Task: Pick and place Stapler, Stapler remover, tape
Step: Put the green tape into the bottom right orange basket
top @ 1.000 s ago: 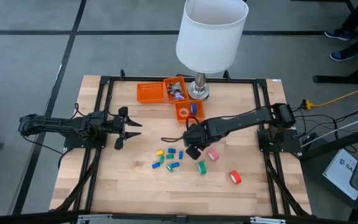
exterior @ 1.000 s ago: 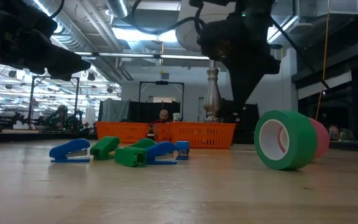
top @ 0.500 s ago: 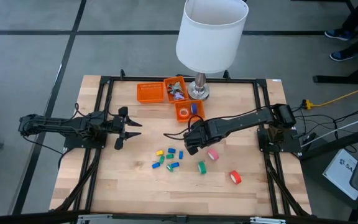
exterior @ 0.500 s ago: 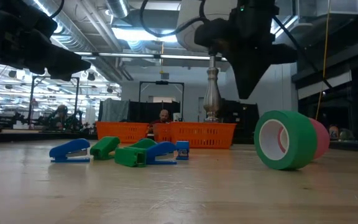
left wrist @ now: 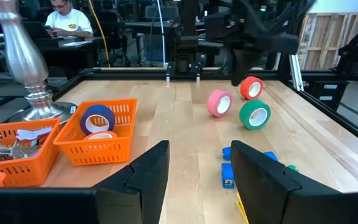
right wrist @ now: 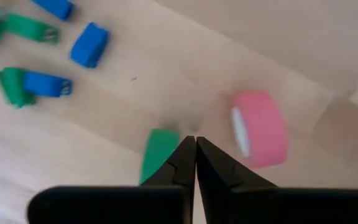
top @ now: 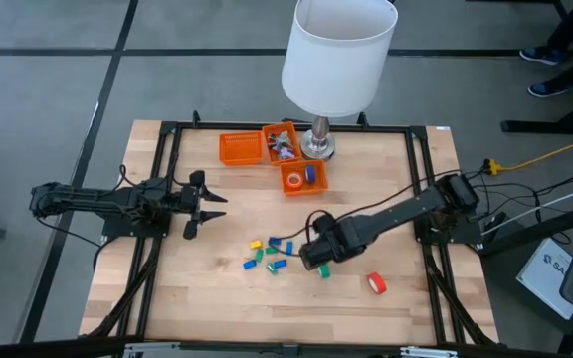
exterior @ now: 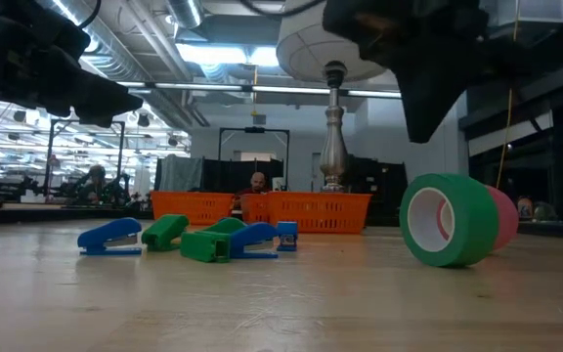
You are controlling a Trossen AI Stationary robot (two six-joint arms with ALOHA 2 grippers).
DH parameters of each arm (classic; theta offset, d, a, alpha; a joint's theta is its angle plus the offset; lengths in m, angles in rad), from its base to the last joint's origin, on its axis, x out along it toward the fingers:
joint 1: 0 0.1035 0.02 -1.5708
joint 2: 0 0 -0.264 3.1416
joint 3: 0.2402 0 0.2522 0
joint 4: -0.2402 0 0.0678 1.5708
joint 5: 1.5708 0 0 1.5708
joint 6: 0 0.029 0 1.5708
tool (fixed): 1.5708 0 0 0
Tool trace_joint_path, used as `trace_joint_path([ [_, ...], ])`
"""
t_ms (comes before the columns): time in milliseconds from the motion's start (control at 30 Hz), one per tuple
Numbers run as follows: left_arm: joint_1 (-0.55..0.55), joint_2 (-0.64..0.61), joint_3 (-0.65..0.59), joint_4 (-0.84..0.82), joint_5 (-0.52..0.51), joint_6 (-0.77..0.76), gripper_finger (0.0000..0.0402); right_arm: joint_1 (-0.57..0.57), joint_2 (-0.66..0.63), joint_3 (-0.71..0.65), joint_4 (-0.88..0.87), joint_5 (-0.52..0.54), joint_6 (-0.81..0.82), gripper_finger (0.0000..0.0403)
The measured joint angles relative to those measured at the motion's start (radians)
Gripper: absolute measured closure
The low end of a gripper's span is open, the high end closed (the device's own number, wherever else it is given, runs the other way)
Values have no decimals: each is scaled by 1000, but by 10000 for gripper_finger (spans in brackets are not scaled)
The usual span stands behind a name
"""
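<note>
Three tape rolls stand on edge on the wooden table: a green tape roll [right wrist: 157,155], a pink one [right wrist: 260,137] and a red one [top: 376,283]. My right gripper [right wrist: 195,148] hangs shut above the table, pointing down, between the green and pink rolls and clear of both. In the high view its arm hides the pink roll. Small blue and green staplers [exterior: 110,238] lie in a cluster [top: 267,254] to its left. My left gripper [top: 207,204] waits open and level at the table's left side.
Three orange baskets [top: 240,148] sit at the far edge; the nearest [top: 303,177] holds blue and orange tape rolls. A lamp with a white shade [top: 338,55] stands beside them on its metal base [top: 317,147]. A black frame [top: 167,179] rims the table.
My right gripper has moved toward the table's near edge, from the open wood near the baskets to above the green and pink rolls. It has rolled about its pointing line and stayed shut. The tape rolls and staplers have not moved.
</note>
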Motion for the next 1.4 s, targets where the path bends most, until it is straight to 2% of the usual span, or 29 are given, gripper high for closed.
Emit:
trace_joint_path([
  [200,0,0,0,0,0,0,233,32,0,0,24,-4,-24,348],
  [567,0,0,0,0,0,0,233,75,22,0,88,-42,-9,215],
  [733,0,0,0,0,0,0,233,74,59,0,111,-49,0,178],
  [1233,0,0,0,0,0,0,233,68,133,0,115,-50,0,171],
  [1400,0,0,0,0,0,0,233,59,135,0,105,-60,27,192],
])
